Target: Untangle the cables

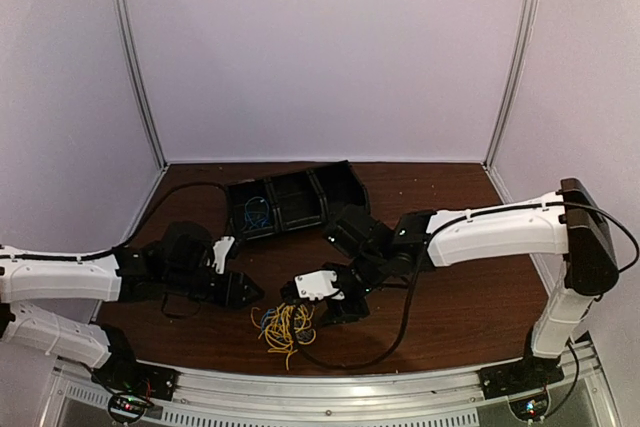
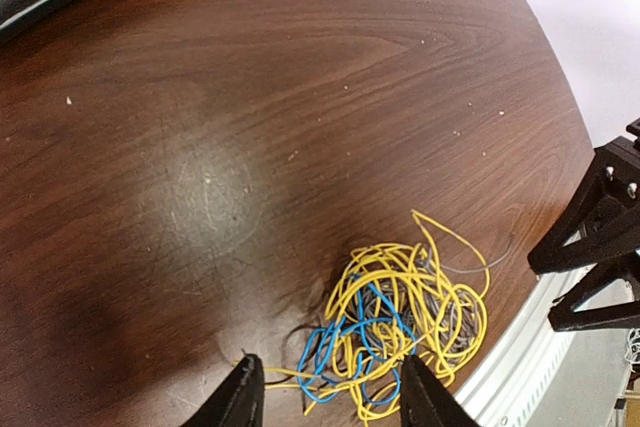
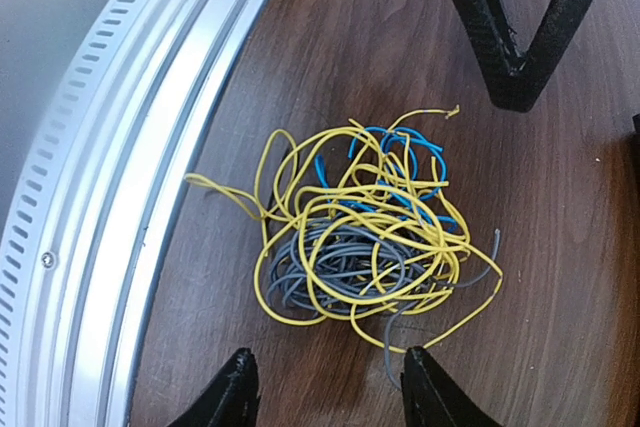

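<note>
A tangled bundle of thin yellow, blue and grey cables (image 1: 283, 327) lies on the brown table near its front edge. It shows in the left wrist view (image 2: 405, 319) and in the right wrist view (image 3: 362, 239). My left gripper (image 2: 330, 397) is open and empty, its fingertips just short of the bundle's blue loops. My right gripper (image 3: 325, 387) is open and empty, a little short of the grey coil. In the top view the left gripper (image 1: 250, 292) sits left of the bundle and the right gripper (image 1: 305, 299) above it.
A black compartment tray (image 1: 330, 187) stands at the back, with a blue cable (image 1: 257, 212) in its left compartment. A metal rail (image 1: 330, 382) runs along the table's front edge, close beside the bundle. A thick black arm cable (image 1: 400, 332) loops right of it.
</note>
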Tool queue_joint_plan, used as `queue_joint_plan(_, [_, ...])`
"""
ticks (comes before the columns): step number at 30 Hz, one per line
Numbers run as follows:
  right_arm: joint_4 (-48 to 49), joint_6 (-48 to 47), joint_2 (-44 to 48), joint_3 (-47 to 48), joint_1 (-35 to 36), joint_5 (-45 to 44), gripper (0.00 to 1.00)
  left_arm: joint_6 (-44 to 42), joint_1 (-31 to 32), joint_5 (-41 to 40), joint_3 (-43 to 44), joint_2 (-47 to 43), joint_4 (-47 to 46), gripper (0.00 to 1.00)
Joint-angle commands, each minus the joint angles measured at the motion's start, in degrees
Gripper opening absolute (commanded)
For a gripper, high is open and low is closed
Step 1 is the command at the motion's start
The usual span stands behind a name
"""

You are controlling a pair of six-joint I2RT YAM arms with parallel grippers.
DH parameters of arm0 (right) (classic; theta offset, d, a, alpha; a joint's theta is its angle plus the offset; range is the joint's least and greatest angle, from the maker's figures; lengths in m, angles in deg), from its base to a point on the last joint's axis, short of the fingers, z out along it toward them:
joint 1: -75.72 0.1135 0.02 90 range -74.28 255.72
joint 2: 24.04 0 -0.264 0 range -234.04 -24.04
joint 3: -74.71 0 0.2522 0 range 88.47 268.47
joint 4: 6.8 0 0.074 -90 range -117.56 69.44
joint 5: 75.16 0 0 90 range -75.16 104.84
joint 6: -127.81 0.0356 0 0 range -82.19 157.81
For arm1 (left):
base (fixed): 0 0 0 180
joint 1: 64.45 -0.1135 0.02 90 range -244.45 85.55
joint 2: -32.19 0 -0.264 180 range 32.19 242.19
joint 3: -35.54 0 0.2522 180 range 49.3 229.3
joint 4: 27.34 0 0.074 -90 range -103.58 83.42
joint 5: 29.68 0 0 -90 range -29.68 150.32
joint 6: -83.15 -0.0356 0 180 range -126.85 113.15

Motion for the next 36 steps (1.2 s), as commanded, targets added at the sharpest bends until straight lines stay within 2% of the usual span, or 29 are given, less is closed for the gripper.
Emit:
queue_joint_plan(1, [5.47, 4.02, -1.77, 0.76, 1.48, -4.68, 0.51, 0.19, 0.2, 3.45, -0.06, 5.17, -4.79, 0.51])
queue_joint_plan(5, [6.86, 5.31, -2.41, 0.08, 1.69, -5.55, 0.53, 0.08, 0.25, 4.31, 0.51, 8.63, -5.51, 0.52])
queue_joint_plan(13, [9.03, 6.32, -3.32, -1.08, 1.86, -4.71, 0.51, -0.91, 0.33, 8.0, 1.72, 11.8, -7.7, 0.43])
queue_joint_plan(15, [9.14, 6.32, -3.63, -1.0, 2.04, -4.09, 0.51, -1.73, 0.52, 6.08, 3.19, 11.63, -5.79, 0.43])
queue_joint_plan(17, [9.14, 6.32, -3.88, -0.92, 2.33, -3.61, 0.52, -2.16, 0.68, 2.12, 4.91, 10.07, -2.56, 0.49])
queue_joint_plan(19, [9.23, 6.36, -4.28, -1.0, 2.62, -3.26, 0.52, -2.17, 0.69, 1.48, 5.45, 7.7, -1.81, 0.49])
queue_joint_plan(22, [9.61, 6.35, -4.81, -1.57, 2.82, -2.81, 0.54, -1.95, 0.68, 4.16, 5.33, 6.53, -2.56, 0.41])
queue_joint_plan(24, [10.83, 6.21, -4.62, -2.76, 2.83, -2.15, 0.58, -2.12, 0.97, 5.39, 5.1, 8.38, -2.56, 0.35])
queue_joint_plan(28, [12.74, 6.38, -4.93, -4.25, 2.83, -2.21, 0.59, -1.13, 1.8, 6.84, 4.83, 11.79, -3.05, 0.29])
queue_joint_plan(31, [14.33, 6.82, -4.9, -5.4, 2.87, -2.35, 0.59, -0.14, 2.3, 6.25, 5.12, 13.22, -2.6, 0.3])
queue_joint_plan(34, [14.31, 7.04, -5.23, -5.53, 2.91, -1.63, 0.59, -0.06, 2.36, 3.91, 5.7, 14.04, -1.21, 0.37])
queue_joint_plan(36, [13.87, 7.02, -5.44, -5.32, 3.05, -1.34, 0.58, -0.28, 2.35, 3.8, 5.97, 14.48, -1.59, 0.36])
